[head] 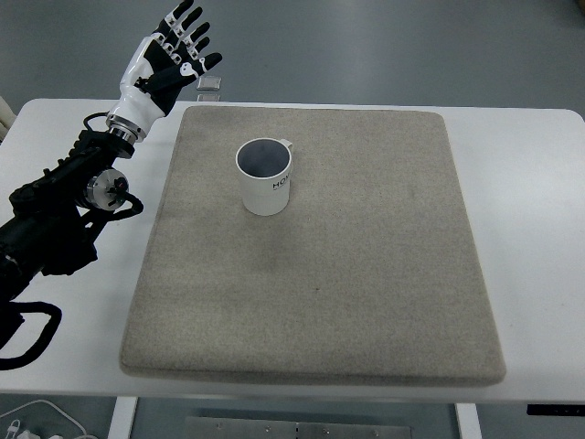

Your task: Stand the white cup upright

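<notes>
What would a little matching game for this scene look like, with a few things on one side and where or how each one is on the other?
Things:
1. cup
2. mat
3. left hand
4. table

Descriptions:
A. raised over the table's far left corner, fingers spread, holding nothing
B. white, showing around the mat on all sides
C. standing upright on the far left part of the mat, opening up
D. beige, lying flat and covering most of the tabletop

Pairs: 1-C, 2-D, 3-A, 4-B

cup [265,177] upright on mat [315,274] | L hand [164,57] spread, well apart
</notes>
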You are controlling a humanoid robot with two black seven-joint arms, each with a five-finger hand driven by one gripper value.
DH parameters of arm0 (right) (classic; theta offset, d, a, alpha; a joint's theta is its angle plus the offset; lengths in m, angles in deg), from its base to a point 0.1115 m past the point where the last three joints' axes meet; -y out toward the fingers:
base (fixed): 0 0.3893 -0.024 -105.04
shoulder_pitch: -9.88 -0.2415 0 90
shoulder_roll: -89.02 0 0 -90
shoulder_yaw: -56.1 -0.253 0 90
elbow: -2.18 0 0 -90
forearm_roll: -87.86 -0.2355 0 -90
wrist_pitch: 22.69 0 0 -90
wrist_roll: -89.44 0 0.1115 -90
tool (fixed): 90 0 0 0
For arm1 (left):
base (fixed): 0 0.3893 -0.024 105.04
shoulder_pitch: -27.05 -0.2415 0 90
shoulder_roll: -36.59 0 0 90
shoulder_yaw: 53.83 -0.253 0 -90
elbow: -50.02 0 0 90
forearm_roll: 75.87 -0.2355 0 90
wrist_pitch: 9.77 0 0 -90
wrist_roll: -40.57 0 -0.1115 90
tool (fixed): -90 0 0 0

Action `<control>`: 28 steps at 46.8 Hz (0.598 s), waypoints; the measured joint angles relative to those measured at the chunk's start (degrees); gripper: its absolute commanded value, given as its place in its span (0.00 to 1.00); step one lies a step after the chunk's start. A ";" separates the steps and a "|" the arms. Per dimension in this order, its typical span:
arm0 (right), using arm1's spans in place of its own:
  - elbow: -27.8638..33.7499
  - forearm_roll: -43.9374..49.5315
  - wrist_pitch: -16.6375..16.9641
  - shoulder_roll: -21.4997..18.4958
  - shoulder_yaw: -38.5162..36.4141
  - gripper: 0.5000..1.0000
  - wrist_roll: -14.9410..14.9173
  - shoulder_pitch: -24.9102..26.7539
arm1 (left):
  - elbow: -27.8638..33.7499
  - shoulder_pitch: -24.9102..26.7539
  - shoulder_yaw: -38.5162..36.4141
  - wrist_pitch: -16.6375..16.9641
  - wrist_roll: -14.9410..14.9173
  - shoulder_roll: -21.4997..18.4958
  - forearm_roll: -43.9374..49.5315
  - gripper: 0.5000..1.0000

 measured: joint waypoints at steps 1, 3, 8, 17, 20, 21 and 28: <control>0.00 0.00 0.00 0.00 -0.01 0.86 0.00 0.00 | -0.01 0.08 -0.02 0.20 0.00 0.10 0.81 1.00; 0.00 0.00 0.08 0.00 -0.05 0.86 0.01 0.02 | -0.01 0.17 -0.04 0.95 0.00 0.32 2.71 1.00; 0.00 0.00 0.13 0.00 -0.06 0.86 0.00 0.00 | 0.00 0.19 0.00 4.46 0.00 1.24 5.69 1.00; 0.00 0.00 0.07 0.00 0.03 0.86 0.00 0.00 | 0.17 0.22 0.45 5.93 -3.89 1.56 12.67 1.00; 0.00 0.00 0.07 0.00 -0.05 0.86 0.00 0.01 | 0.14 0.22 0.46 6.41 -6.60 1.56 15.59 1.00; 0.00 0.00 0.08 0.00 -0.07 0.86 0.00 0.01 | 0.12 0.22 0.45 6.51 -7.83 1.55 16.72 1.00; 0.00 0.00 0.12 0.00 -0.08 0.86 0.00 0.01 | 0.15 0.22 0.65 8.70 -17.11 1.56 22.15 1.00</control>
